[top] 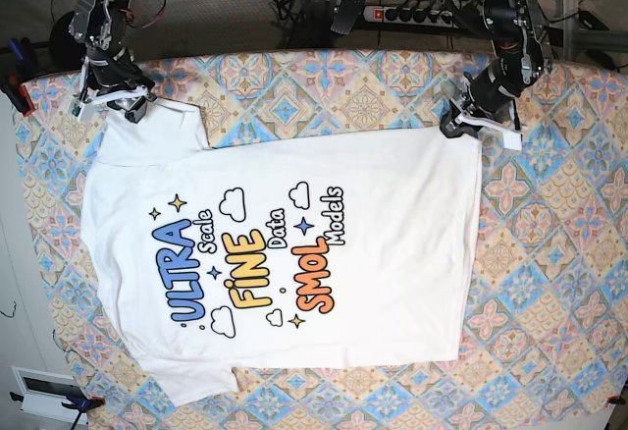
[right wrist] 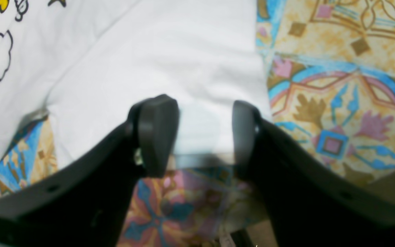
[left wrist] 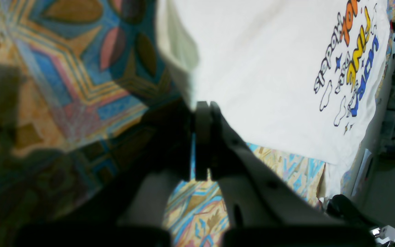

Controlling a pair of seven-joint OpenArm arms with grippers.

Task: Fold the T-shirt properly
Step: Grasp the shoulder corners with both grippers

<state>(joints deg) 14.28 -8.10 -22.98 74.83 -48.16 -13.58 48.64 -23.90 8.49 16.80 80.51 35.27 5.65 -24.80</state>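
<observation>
The white T-shirt (top: 392,253) lies spread flat on the patterned tablecloth with the "ULTRA FINE SMOL" print up, sleeves to the left and hem to the right. My left gripper (top: 463,124) is at the hem's far corner. In the left wrist view it (left wrist: 202,109) is shut on the edge of the shirt (left wrist: 269,68), and the cloth rises a little there. My right gripper (top: 132,108) is at the far sleeve. In the right wrist view it (right wrist: 201,133) is open, with its fingers on either side of the white sleeve edge (right wrist: 166,51).
The colourful tablecloth (top: 549,253) covers the whole table. A power strip and cables (top: 412,16) lie behind the far edge. A red clamp (top: 15,91) sits on the left edge. A white box (top: 39,391) stands at the near left corner.
</observation>
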